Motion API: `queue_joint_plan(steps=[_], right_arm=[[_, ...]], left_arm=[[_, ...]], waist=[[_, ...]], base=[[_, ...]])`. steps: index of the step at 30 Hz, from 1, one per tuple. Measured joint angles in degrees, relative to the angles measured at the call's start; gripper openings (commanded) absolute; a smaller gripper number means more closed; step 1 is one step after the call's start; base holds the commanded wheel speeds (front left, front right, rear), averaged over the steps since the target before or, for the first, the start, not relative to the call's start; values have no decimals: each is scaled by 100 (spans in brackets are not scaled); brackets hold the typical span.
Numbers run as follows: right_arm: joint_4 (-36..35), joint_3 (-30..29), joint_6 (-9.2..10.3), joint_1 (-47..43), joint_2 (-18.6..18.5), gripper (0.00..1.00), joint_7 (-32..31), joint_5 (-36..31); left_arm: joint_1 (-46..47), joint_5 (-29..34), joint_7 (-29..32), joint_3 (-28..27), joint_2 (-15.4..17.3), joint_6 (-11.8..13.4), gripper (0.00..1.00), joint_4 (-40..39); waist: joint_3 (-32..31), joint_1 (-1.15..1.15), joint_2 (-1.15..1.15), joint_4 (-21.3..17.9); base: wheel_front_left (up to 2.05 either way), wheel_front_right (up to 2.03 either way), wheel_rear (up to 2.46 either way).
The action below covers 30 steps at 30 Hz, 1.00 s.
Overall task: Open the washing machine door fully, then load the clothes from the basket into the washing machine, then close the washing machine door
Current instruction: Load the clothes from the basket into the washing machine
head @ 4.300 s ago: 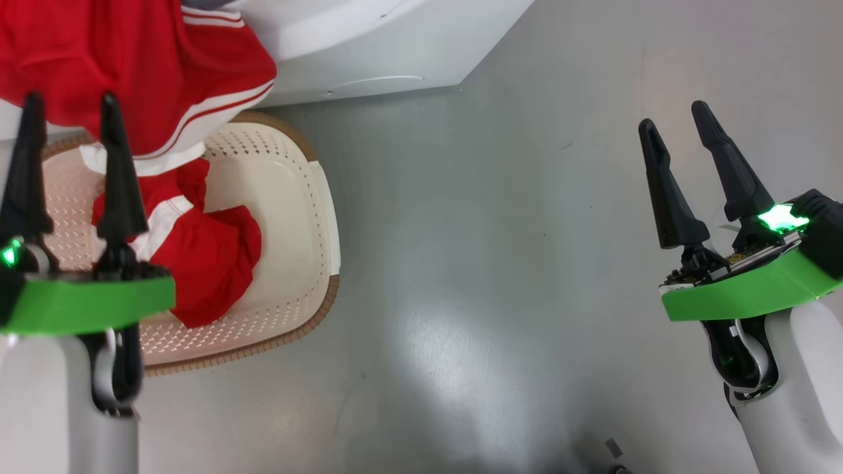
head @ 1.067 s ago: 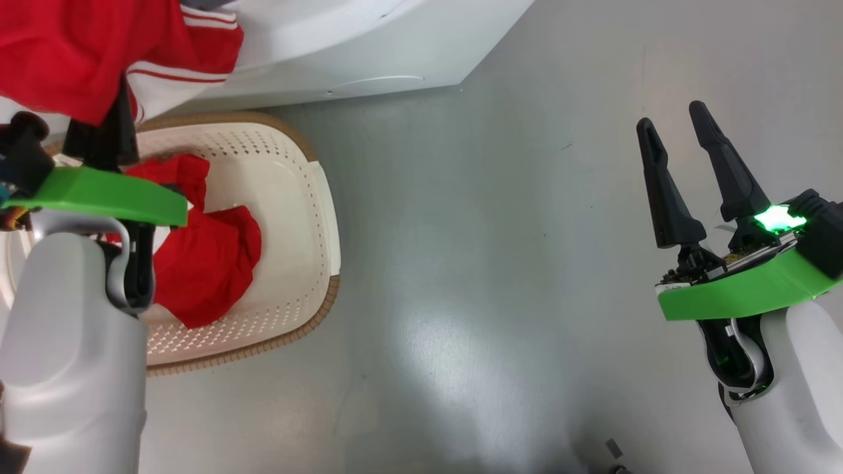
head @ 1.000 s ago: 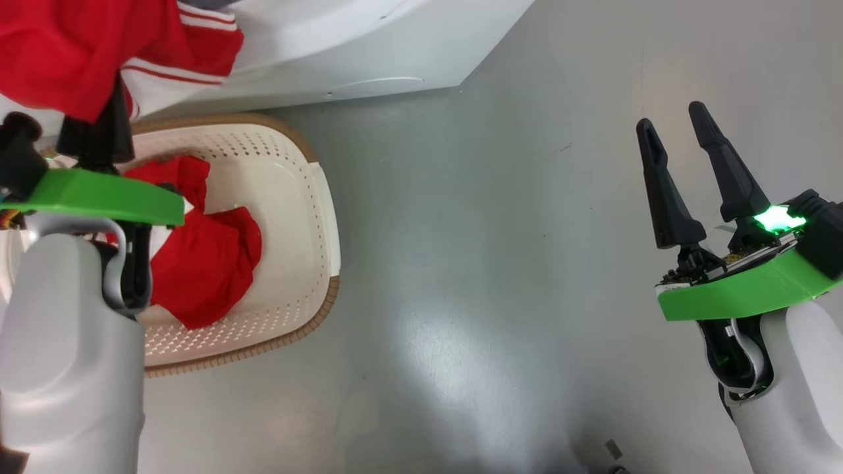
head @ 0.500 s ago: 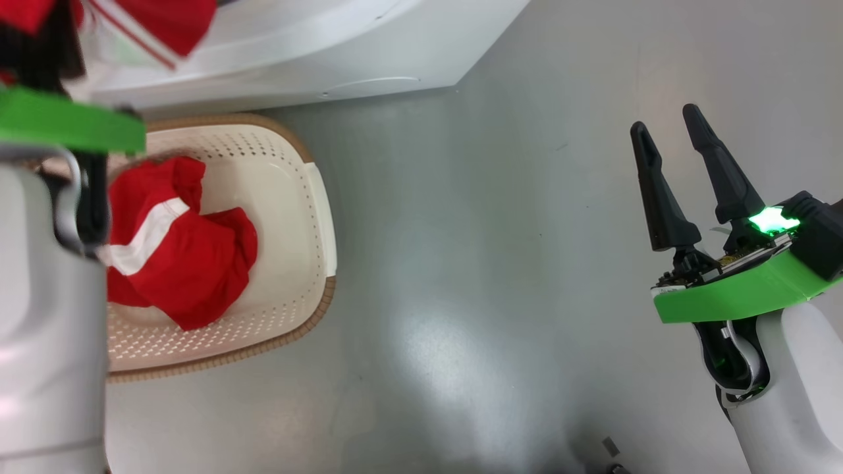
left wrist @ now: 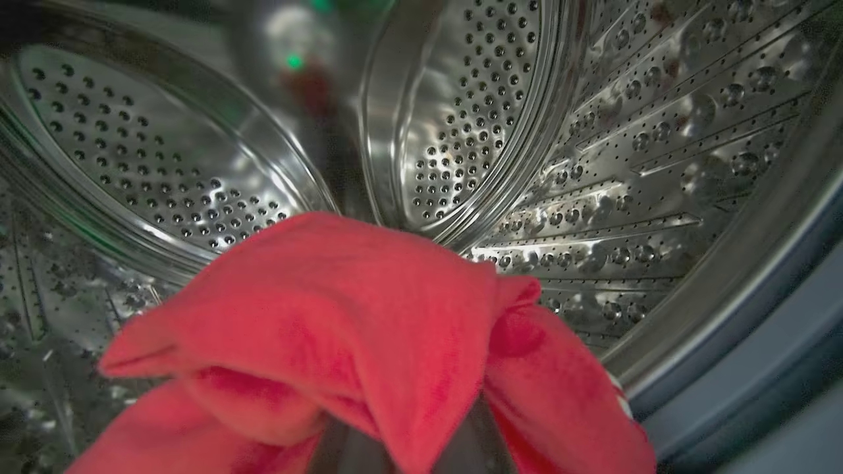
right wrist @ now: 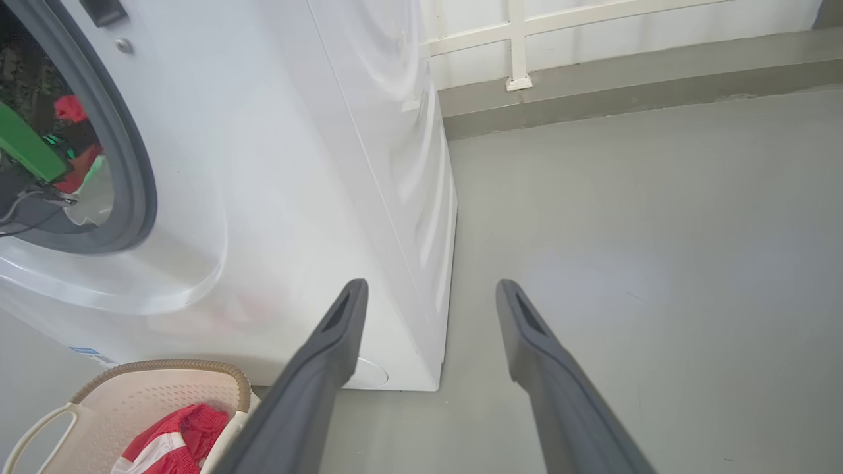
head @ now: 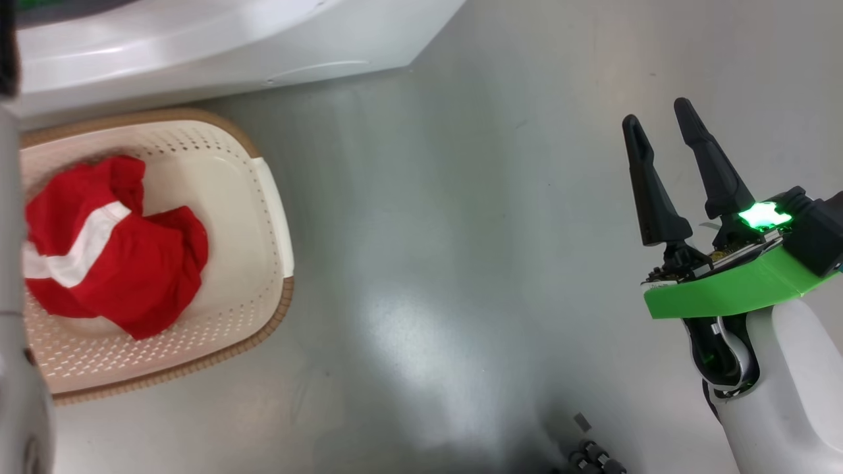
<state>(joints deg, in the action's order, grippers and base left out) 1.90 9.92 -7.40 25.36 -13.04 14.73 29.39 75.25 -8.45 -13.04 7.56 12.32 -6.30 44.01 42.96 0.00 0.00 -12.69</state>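
My left gripper (left wrist: 405,451) is inside the steel drum (left wrist: 461,131) of the washing machine (head: 230,39), shut on a red garment (left wrist: 342,316) that drapes over and hides its fingers. The right wrist view shows my left gripper's green wrist plate (right wrist: 26,145) and red cloth past the grey gasket (right wrist: 135,164). A second red garment with a white stripe (head: 112,263) lies in the basket (head: 283,309) on the floor in front of the machine. My right gripper (head: 656,113) hangs open and empty over bare floor, far to the right. The washing machine door is out of view.
My pale left forearm (head: 10,329) runs up the head view's left edge, beside the basket. Grey floor (head: 428,263) stretches between the basket and my right arm. A wall with a white frame (right wrist: 520,39) stands behind the machine.
My left gripper has carried its red garment up out of the head view and into the drum. The head camera has shifted, so basket and machine sit further left. The right arm has held still.
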Motion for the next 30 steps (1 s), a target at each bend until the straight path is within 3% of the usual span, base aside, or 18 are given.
queue_joint_plan(steps=[10,11,12,13,20,30], right_arm=[[-9,-1,0,62,45,100,0,1],[-7,-1,0,62,47,100,0,1],[-5,-2,0,62,48,100,0,1],[-5,-7,0,61,47,100,0,1],[0,-13,0,60,47,100,0,1],[13,-13,0,60,46,100,0,1]], left_arm=[[385,186,-152,-55,109,105,0,7],[376,177,-160,-88,97,108,4,101],[375,152,-168,-134,67,110,47,292],[368,119,-167,-151,35,121,100,482],[456,-60,-66,-203,-93,169,100,1340],[654,-133,-126,-122,-204,165,100,1644]], waist=[[178,0,0,-143],[179,0,0,-143],[171,0,0,-139],[160,0,0,-130],[107,0,0,-46],[9,0,0,40]], base=[[0,0,0],[0,0,0],[0,0,0],[0,0,0],[0,0,0],[0,0,0]])
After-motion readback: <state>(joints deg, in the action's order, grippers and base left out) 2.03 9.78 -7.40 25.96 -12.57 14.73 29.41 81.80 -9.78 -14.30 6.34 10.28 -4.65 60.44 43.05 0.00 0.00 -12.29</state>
